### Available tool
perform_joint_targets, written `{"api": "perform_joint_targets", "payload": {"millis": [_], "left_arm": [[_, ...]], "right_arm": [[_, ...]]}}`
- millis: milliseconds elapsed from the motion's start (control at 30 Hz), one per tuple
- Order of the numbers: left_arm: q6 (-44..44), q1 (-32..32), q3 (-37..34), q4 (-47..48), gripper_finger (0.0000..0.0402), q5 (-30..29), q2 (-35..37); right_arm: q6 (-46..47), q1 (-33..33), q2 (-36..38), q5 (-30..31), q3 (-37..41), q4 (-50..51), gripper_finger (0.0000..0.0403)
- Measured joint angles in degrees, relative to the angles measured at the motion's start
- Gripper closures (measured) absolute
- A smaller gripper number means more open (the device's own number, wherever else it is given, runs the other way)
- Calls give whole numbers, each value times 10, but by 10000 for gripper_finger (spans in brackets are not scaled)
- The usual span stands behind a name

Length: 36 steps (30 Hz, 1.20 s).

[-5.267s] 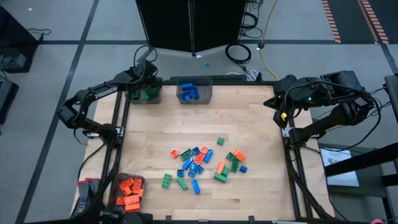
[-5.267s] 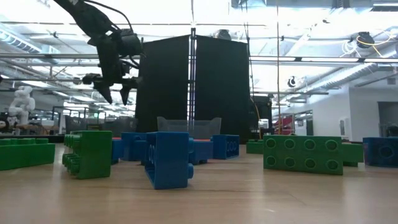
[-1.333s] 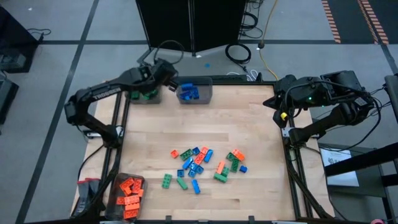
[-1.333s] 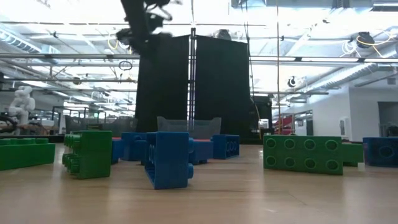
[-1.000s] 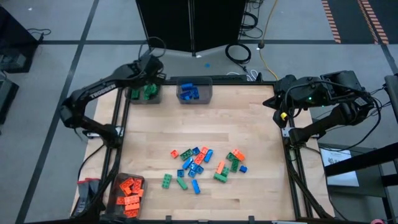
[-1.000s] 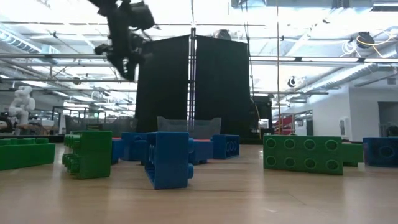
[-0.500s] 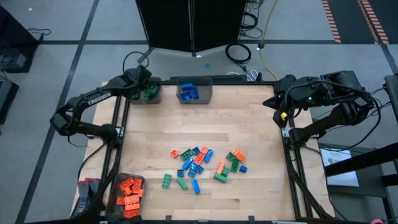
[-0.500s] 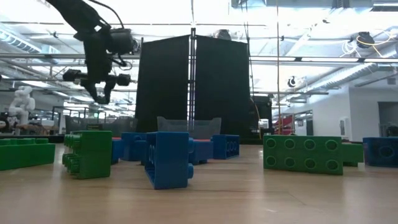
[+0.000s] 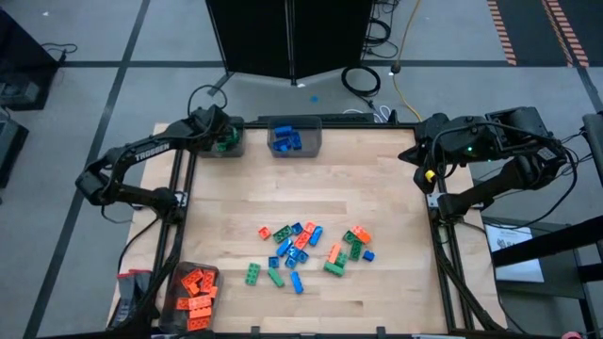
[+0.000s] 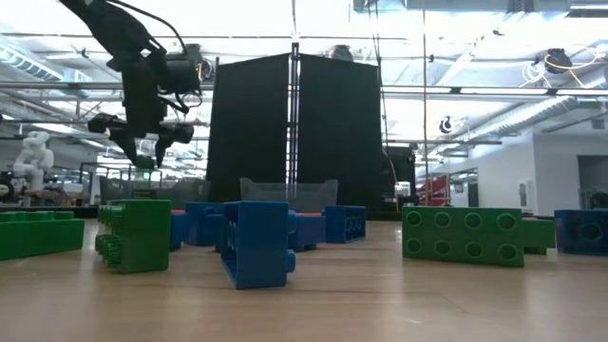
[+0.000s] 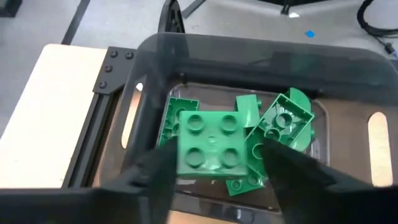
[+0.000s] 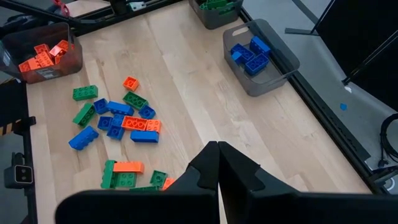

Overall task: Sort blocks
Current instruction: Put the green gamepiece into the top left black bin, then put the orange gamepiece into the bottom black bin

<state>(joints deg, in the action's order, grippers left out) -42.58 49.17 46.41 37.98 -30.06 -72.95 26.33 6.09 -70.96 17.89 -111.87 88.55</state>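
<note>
My left gripper (image 9: pixel 218 135) hangs over the translucent bin of green blocks (image 9: pixel 226 141) at the table's far left corner, pointing slantwise down. Its fingers stand apart, and a green four-stud block (image 11: pixel 208 146) sits between them, above the green blocks in the bin (image 11: pixel 280 121). The low view shows the gripper (image 10: pixel 144 154) high above the table with its fingers spread. Loose orange, green and blue blocks (image 9: pixel 306 250) lie in a heap on the table's middle. My right gripper (image 12: pixel 217 155) is shut on nothing, raised over the right edge. My left gripper has the green four-stud block between its fingers, studs up, above the bin. A narrow gap shows beside one finger (image 11: pixel 292 168). The other finger (image 11: pixel 158 180) overlaps the block's edge, so I cannot tell whether it touches.
A bin with blue blocks (image 9: pixel 294 137) stands right of the green one on the far edge. A bin with orange blocks (image 9: pixel 195 290) stands at the near left corner. Bare wood lies between the far bins and the heap.
My left gripper has gone down and toward the table's left edge, from high up beside the blue bin to just over the green bin. Its wrist has rolled, and its fingers have spread wider around the green block.
</note>
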Motion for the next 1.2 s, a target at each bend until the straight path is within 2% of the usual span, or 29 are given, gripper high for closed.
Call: {"api": "perform_joint_targets", "payload": {"millis": [133,233,467,700,833,967,1100,1200], "left_arm": [[12,0,0,6,93,7,0],[11,0,0,6,65,22,0],[10,0,2,4,58,40,0],[117,-30,10,-82,58,203,25],[156,-80,10,-117,57,284,70],[191,-161,10,-112,57,332,112],[208,-271,10,-101,57,335,132],[206,-357,-6,-98,57,291,131]], "right_arm": [[0,0,0,0,0,0,403],[0,0,0,0,0,0,403],[0,0,0,0,0,0,403],[-2,0,0,0,0,0,403],[-2,0,0,0,0,0,403],[-1,0,0,0,0,0,403],[0,0,0,0,0,-4,403],[0,0,0,0,0,-10,403]]}}
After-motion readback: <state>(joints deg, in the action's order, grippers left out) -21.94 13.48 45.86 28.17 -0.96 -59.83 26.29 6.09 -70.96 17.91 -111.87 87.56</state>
